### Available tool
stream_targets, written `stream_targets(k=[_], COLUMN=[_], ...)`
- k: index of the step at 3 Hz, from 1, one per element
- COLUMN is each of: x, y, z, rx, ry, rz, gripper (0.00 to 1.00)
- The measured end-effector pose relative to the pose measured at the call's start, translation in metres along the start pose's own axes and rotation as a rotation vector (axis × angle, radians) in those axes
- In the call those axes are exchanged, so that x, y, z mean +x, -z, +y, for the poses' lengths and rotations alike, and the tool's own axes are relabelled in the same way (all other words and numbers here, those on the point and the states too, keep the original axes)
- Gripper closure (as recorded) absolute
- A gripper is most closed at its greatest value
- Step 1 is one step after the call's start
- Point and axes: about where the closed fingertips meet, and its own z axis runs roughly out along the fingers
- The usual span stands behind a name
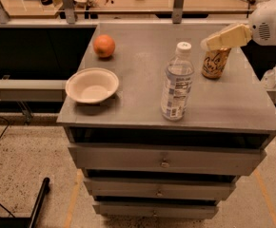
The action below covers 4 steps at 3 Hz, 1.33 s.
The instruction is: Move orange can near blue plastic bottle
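The gripper (212, 42) hangs at the top of the can (215, 63), reaching in from the right edge of the worktop (138, 75). Whether it is released or clenched on the can cannot be told from this view. The can stands upright near the back right corner. The bottle (177, 82) stands upright closer to the front edge, left of the can and well apart from it. The step in hand looks like taking hold of the can. To do it well, the gripper should probably settle lower so that it grips the body rather than the rim, and centre on the can so that closing does not knock it towards the right edge. The carry that follows is short, forward and to the left. The can should go down beside the bottle with a gap, as the tall, light bottle would likely tip at a nudge from the arm. The path between the two is bare. A bowl (92, 85) near the front left corner and an orange (104, 46) near the back left corner lie well out of the way.
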Motion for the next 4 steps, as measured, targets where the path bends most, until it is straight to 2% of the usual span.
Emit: stream_targets(k=[1, 2, 4], x=[0.0, -0.006, 0.022], y=[0.0, -0.017, -0.054], z=[0.001, -0.01, -0.028], rx=[-0.002, 0.007, 0.065], ry=[0.001, -0.05, -0.212], rz=[0.001, -0.042, -0.057], gripper=[0.0, 0.0, 0.0])
